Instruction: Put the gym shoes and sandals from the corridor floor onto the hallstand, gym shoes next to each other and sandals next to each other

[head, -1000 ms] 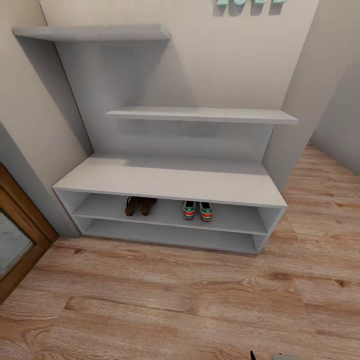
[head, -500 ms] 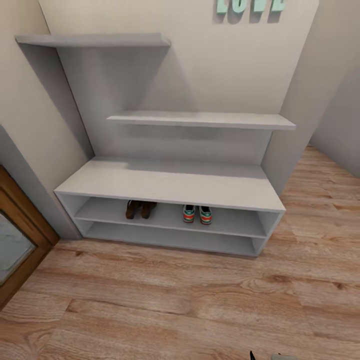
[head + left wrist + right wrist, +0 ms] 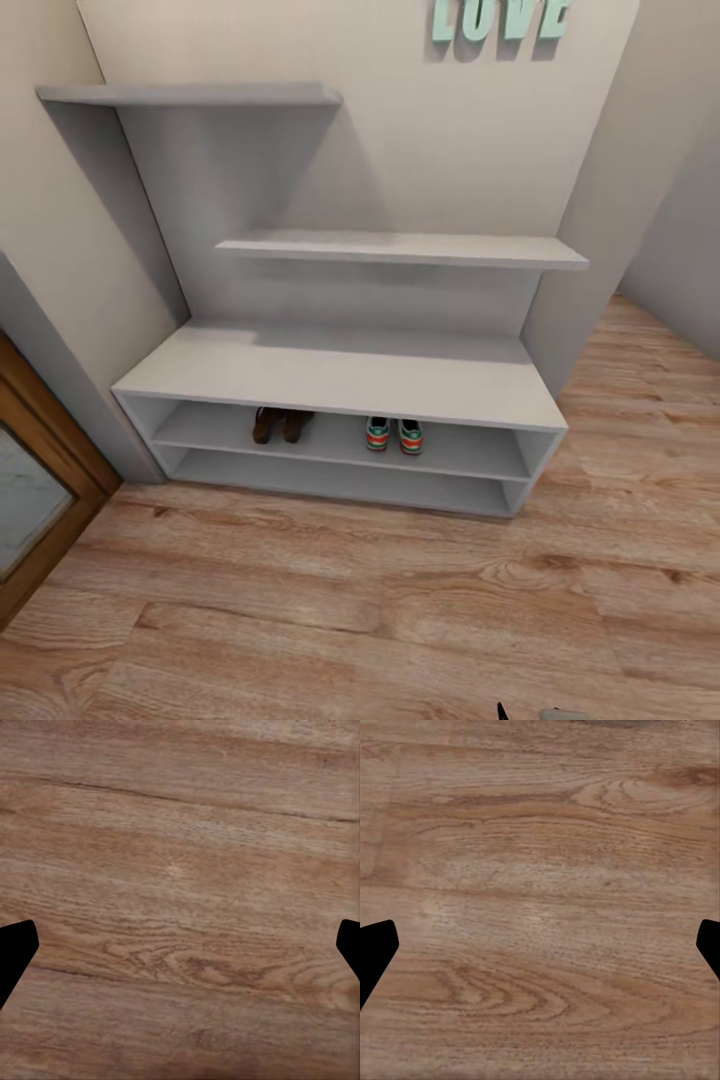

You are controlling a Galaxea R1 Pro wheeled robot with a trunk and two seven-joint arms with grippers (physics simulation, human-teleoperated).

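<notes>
Over the last second the whole head view has slid downward: the mint LOVE letters (image 3: 502, 18) now show more fully and the hallstand (image 3: 340, 370) sits lower and a touch smaller. We read that as our camera tilting up or our base backing off, not as anything on the rack moving. The sandals (image 3: 279, 424) and the gym shoes (image 3: 394, 434) keep their places on the upper of the two low open shelves, each pair with its two shoes side by side and the pairs set apart. No shoe lies on the corridor floor (image 3: 330, 600) that we can see, so we judge the task complete and this to be a retreat.

In the left wrist view, the left gripper (image 3: 180, 945) has its jaws spread wide over bare planks, pinching nothing. The right gripper (image 3: 540, 945) stands the same, spread and empty.

For room, the floor before the rack is open. A wood-framed door (image 3: 35, 500) stands close at the left, and a wall corner (image 3: 590, 250) flanks the rack's right end, with the corridor running on past it.
</notes>
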